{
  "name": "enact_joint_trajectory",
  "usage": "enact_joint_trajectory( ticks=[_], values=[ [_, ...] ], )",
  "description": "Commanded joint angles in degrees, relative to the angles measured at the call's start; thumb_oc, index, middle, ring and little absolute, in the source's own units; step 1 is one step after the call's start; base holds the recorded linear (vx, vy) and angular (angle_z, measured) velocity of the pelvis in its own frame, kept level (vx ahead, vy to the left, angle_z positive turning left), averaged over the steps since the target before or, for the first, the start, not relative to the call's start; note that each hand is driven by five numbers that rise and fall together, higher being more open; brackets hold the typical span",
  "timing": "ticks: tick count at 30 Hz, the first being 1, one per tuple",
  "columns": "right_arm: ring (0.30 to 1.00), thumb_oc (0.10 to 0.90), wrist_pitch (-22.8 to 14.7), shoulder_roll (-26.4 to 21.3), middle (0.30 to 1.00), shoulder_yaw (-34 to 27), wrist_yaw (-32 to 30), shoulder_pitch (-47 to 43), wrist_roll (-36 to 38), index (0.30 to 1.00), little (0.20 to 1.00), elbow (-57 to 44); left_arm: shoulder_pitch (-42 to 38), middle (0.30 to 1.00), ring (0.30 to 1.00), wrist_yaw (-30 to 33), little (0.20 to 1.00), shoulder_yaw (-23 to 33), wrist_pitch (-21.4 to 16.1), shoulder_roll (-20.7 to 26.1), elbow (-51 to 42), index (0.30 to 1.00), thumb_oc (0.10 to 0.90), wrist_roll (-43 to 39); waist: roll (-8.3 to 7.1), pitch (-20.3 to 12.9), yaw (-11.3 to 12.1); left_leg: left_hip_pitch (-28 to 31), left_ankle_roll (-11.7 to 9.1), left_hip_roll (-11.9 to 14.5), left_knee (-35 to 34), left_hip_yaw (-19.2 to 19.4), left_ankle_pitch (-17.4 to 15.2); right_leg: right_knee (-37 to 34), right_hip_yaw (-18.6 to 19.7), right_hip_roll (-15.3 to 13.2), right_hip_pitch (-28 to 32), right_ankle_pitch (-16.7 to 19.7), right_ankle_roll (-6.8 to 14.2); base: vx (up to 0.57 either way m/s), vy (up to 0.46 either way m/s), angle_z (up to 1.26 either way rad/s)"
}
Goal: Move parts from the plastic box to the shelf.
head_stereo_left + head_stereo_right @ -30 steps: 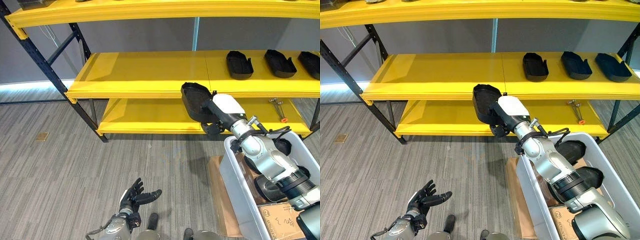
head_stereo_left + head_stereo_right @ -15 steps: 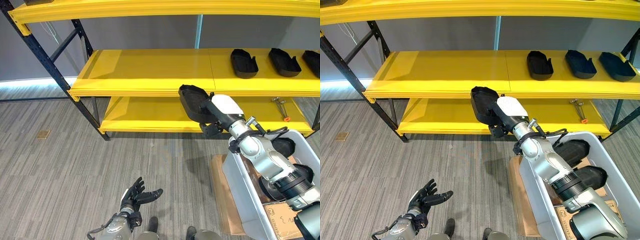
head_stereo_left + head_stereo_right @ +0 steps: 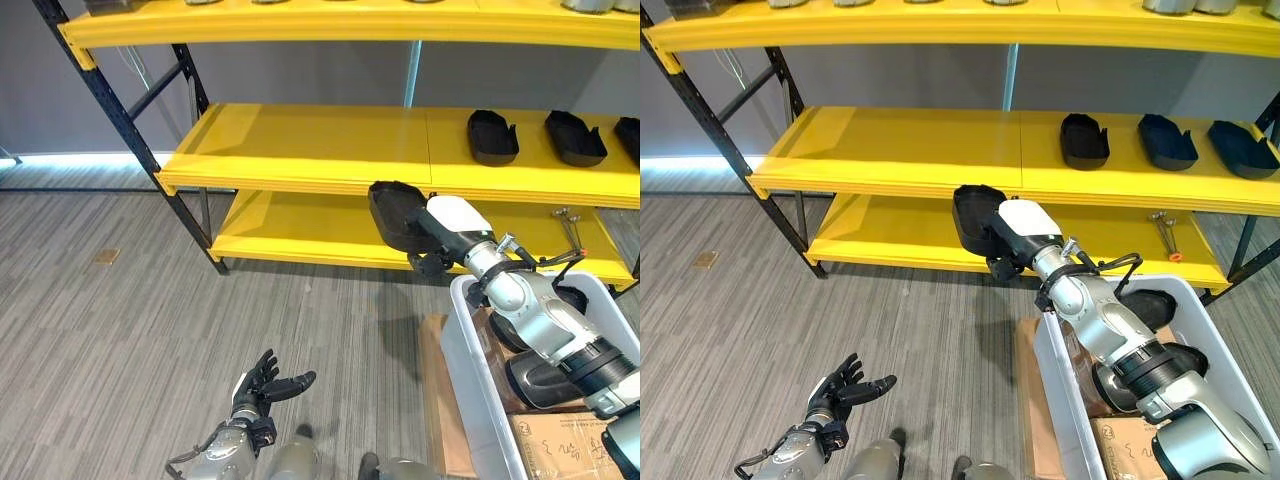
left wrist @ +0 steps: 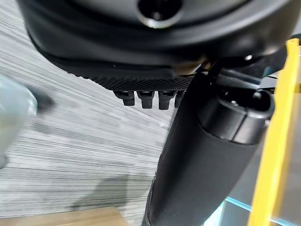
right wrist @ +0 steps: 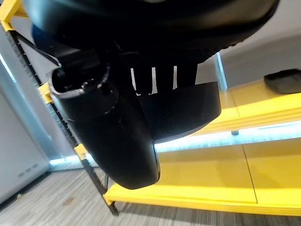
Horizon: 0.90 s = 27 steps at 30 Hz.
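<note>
My right hand (image 3: 455, 216) is shut on a black tray-shaped part (image 3: 395, 208), holding it in the air just in front of the middle yellow shelf's (image 3: 320, 140) front edge. In the right wrist view the thumb (image 5: 108, 127) curls against the part (image 5: 188, 108). The grey plastic box (image 3: 462, 340) stands on the floor at the right, with more black parts (image 3: 545, 375) inside. Three black parts (image 3: 493, 135) lie on the middle shelf at the right. My left hand (image 3: 265, 378) hangs open low over the floor, fingers (image 4: 146, 99) spread.
The rack's black diagonal upright (image 3: 150, 130) stands at the left. Tools (image 3: 565, 225) lie on the lower yellow shelf (image 3: 300, 225). Cardboard (image 3: 435, 400) lies under the box. Grey carpet stretches to the left.
The camera has shifted, showing more of the top shelf. My right hand still holds the black part at the middle shelf's edge. The left hand stays as it was.
</note>
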Motion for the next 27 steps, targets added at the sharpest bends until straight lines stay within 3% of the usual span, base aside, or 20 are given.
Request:
enact_joint_trajectory(
  ticks=[1,2,6,12,17,27],
  values=[
    [0.3,0.4,-2.8,-1.1,0.3,-5.6,-4.8,-8.3,1.1,0.3,0.3,-4.4,-2.2,1.0,1.0,-1.2,1.0,0.5,-4.0,1.7,-5.5,1.0,0.9,0.1,-0.17,-0.7,-0.6,-5.0,-0.2,2.1,-6.7,7.7,6.6,-12.8,2.8,2.1,7.9,2.4,4.8,0.17,0.027,0.24],
    [0.3,0.4,-2.6,-1.1,0.3,-6.0,-5.0,-8.0,0.8,0.3,0.3,-4.7,-2.5,1.0,1.0,-1.1,1.0,0.2,-3.9,1.7,-5.6,1.0,0.9,-0.1,0.07,-0.9,-0.4,-5.6,-0.7,3.3,-8.2,8.5,8.4,-12.8,3.0,2.5,8.4,1.8,4.8,0.1,0.031,0.15],
    [0.3,0.4,-2.2,0.6,0.3,-7.6,-4.9,-5.4,-0.7,0.3,0.3,-5.1,-2.1,1.0,1.0,-1.1,1.0,-0.1,-3.5,0.9,-5.4,1.0,0.9,-0.2,-0.01,-3.1,0.0,-0.7,0.9,3.4,-13.4,9.9,7.5,-12.7,4.2,1.8,11.4,-0.4,5.8,0.27,0.132,-0.16],
    [0.3,0.4,-1.4,1.2,0.3,-9.6,-4.3,-2.3,-2.2,0.3,0.3,-5.5,-1.9,1.0,1.0,-0.9,1.0,-0.1,-3.3,0.9,-5.5,1.0,0.9,0.6,-2.65,-6.1,0.6,0.3,3.0,2.6,-11.0,13.0,3.9,-14.4,4.1,-2.4,14.2,-1.4,7.8,0.2,0.117,-0.22],
    [0.3,0.4,-0.8,1.3,0.3,-10.2,-4.2,-2.0,-2.2,0.3,0.3,-5.7,-2.3,1.0,1.0,-0.2,1.0,0.3,-3.0,1.1,-5.7,1.0,0.9,0.4,-4.04,-6.9,1.0,-1.4,3.7,2.1,-9.0,13.7,2.1,-14.7,3.9,-3.9,13.6,-1.1,8.8,0.08,0.06,0.06],
    [0.3,0.4,0.1,3.3,0.3,-10.3,-4.8,-2.4,-2.4,0.3,0.3,-5.4,-2.2,1.0,1.0,0.3,1.0,0.3,-2.8,0.8,-6.0,1.0,0.9,0.2,-5.05,-7.3,1.5,-2.9,4.4,1.6,-7.6,14.1,0.0,-16.0,4.1,-5.0,13.1,-0.1,9.9,0.04,0.024,-0.03]
  ],
)
